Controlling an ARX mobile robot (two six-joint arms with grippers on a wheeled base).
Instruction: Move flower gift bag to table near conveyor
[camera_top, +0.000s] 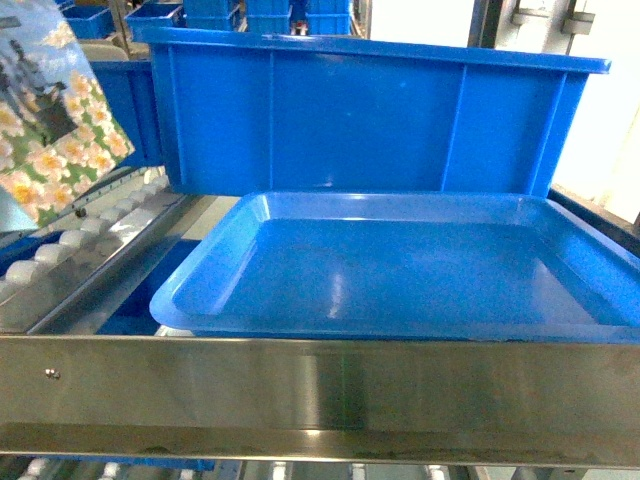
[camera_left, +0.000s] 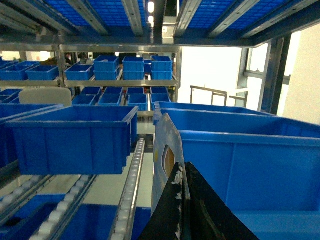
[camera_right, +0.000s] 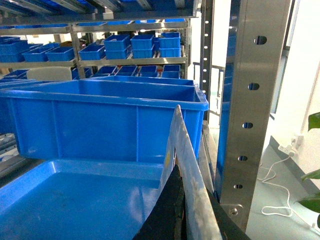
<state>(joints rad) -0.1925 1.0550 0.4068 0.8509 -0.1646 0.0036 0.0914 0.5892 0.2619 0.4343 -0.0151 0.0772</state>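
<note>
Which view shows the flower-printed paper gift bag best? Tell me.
Head view: the flower-printed paper gift bag shows its printed face, top left. Left wrist sees only its edge; right wrist shows no flowers.

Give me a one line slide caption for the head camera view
Flower gift bag raised at upper left above the conveyor's white rollers, beside a shallow blue tray and a deep blue bin behind the steel rail.
</note>
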